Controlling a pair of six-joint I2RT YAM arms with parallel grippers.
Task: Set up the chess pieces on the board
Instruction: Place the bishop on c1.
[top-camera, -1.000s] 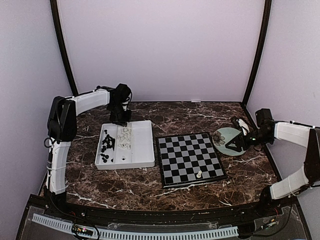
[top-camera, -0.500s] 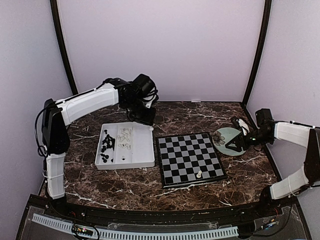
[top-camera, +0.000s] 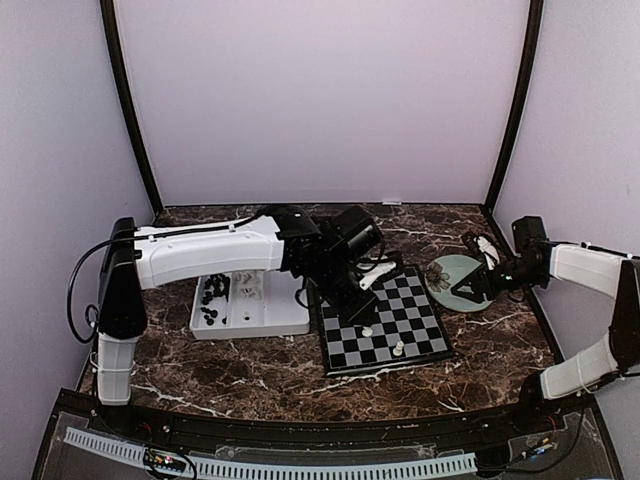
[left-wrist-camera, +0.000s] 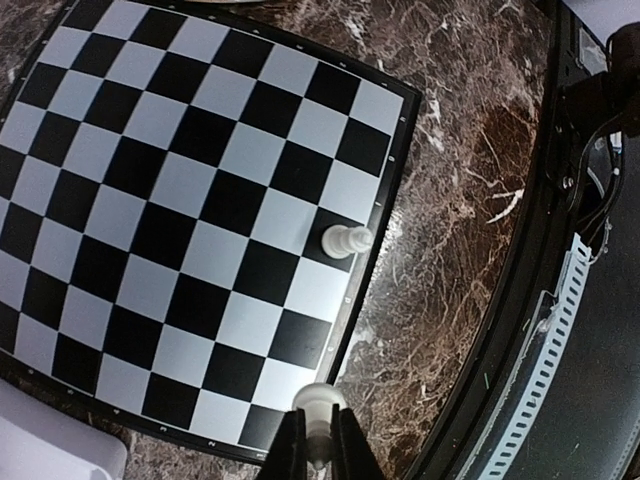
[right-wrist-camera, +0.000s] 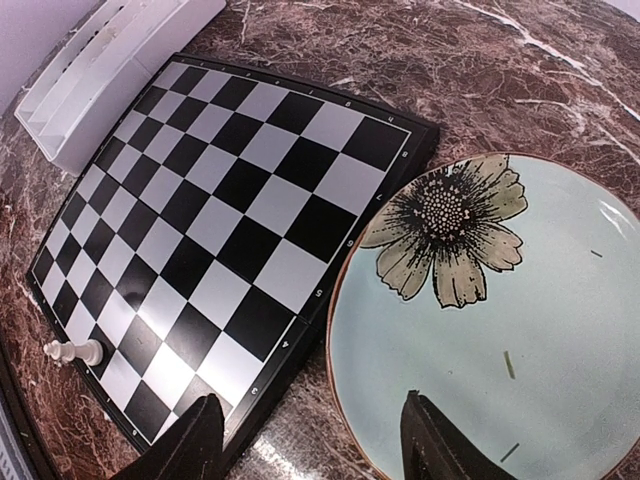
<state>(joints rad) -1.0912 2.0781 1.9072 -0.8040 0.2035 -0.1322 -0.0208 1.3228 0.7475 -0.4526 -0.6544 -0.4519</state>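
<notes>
The left hand (left-wrist-camera: 318, 448) is pinched tight on one white piece (left-wrist-camera: 318, 401), its rounded top showing between the two fingers, at the bottom middle of the wrist view, over the rim of the board (left-wrist-camera: 180, 190). One second white piece (left-wrist-camera: 345, 240) sits on a dark square by that same rim, apart from the held one. From above, the single board (top-camera: 420, 312) lies at centre. Left of it is one white tray (top-camera: 285, 312) holding black pieces (top-camera: 211, 293) and white pieces (top-camera: 247, 284), too small to count. At right, the right hand (right-wrist-camera: 312, 445) gapes wide, holding nothing, over one green flowered plate (right-wrist-camera: 560, 330) on the marbled worktop (top-camera: 260, 375).
</notes>
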